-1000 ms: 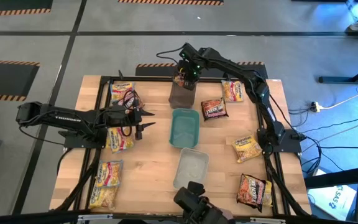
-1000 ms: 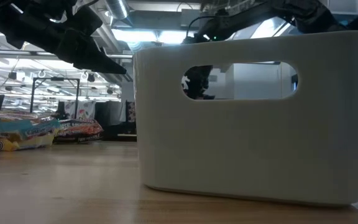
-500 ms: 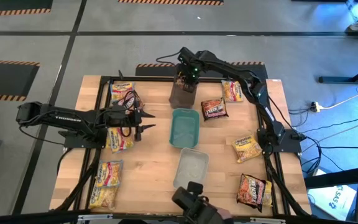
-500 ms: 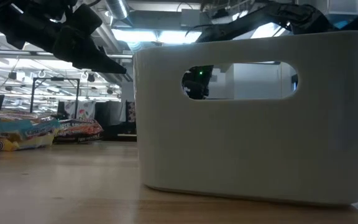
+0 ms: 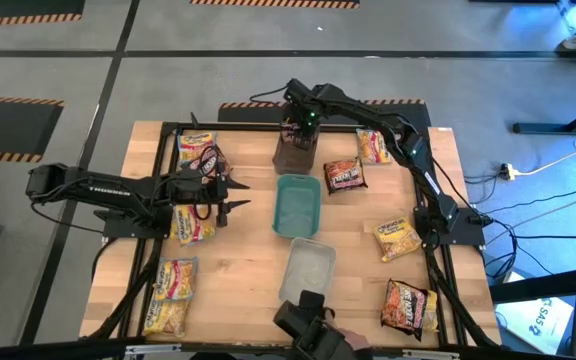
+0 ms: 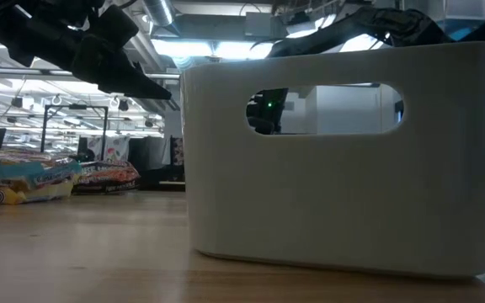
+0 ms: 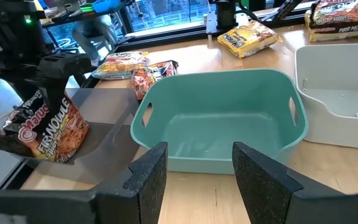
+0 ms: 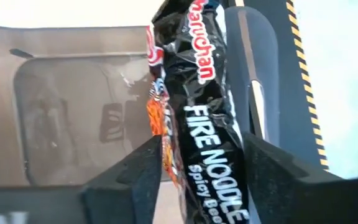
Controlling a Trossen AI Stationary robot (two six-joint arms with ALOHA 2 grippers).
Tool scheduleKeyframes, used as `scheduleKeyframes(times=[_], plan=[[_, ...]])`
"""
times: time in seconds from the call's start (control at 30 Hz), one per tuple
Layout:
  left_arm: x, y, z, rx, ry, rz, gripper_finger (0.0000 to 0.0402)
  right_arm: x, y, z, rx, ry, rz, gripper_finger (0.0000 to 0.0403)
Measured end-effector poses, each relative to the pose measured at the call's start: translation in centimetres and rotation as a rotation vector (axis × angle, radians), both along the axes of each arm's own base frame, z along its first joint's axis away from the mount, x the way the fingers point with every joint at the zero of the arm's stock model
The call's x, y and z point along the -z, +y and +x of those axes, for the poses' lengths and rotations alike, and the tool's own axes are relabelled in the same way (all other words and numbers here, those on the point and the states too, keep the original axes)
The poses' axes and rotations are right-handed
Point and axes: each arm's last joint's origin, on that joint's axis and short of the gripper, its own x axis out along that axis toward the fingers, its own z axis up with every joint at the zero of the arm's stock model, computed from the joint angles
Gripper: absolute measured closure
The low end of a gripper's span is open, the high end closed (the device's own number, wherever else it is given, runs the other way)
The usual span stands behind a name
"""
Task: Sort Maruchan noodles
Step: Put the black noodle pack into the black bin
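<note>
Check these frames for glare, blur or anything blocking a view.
Low view: the pale tray fills most of the frame, with bright ceiling lights behind. Right wrist view: the dark Fire Noodle packet in the right claw shows glare on its wrapper. Left wrist view: sharp on the teal tray.

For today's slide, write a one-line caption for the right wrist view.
Right end effector holds a dark Maruchan Fire Noodle packet above the dark grey tray.
</note>
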Motion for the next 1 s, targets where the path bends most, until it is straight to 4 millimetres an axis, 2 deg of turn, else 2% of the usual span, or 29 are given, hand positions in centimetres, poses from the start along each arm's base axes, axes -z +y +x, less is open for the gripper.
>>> scheduleKeyframes(times=[0.17, 0.47, 0.53, 0.6, 0.77, 1.0], plan=[[0.0, 0.0, 0.0, 0.0, 0.0, 0.0, 0.0227, -0.1, -0.2, 0.1, 0.01, 0.0, -0.03, 0.0183], [0.0, 0.0, 0.0, 0.0, 0.0, 0.0, 0.0227, -0.4, -0.4, 0.1, 0.043, 0.018, -0.088, 0.0198], [0.0, 0.0, 0.0, 0.0, 0.0, 0.0, 0.0227, -0.9, 0.0, 0.0, 0.037, 0.025, -0.065, 0.0198], [0.0, 0.0, 0.0, 0.0, 0.0, 0.0, 0.0227, -2.2, 0.6, 0.0, 0.03, 0.017, -0.06, 0.0198], [0.0, 0.0, 0.0, 0.0, -0.001, 0.0, 0.0227, -6.1, 3.7, 0.4, -0.002, 0.014, -0.045, 0.0198], [0.0, 0.0, 0.0, -0.003, -0.002, -0.008, 0.0227, -9.2, 9.2, -1.6, -0.006, 0.045, 0.005, 0.0198]])
